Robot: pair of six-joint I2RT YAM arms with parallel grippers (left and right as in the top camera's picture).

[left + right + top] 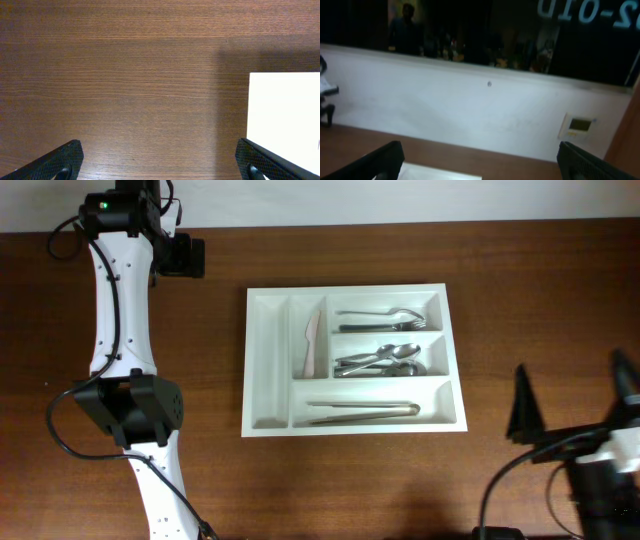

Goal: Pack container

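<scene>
The cutlery tray (268, 360) was set mid-table (560, 300), with forks (385, 317), spoons (380, 361) and long metal utensils (362, 412) sorted into its compartments. The left gripper (157, 150) and right gripper (480, 150) were held spread and empty, clear of it. Packing was judged nearly complete. No loose utensil was seen, so only withdrawal seemed called for.

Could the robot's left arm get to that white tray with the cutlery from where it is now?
Probably yes. The left gripper hangs open over bare table just off one corner of the container, and nothing lies between them. Its wrist camera shows the container's edge close by.
</scene>
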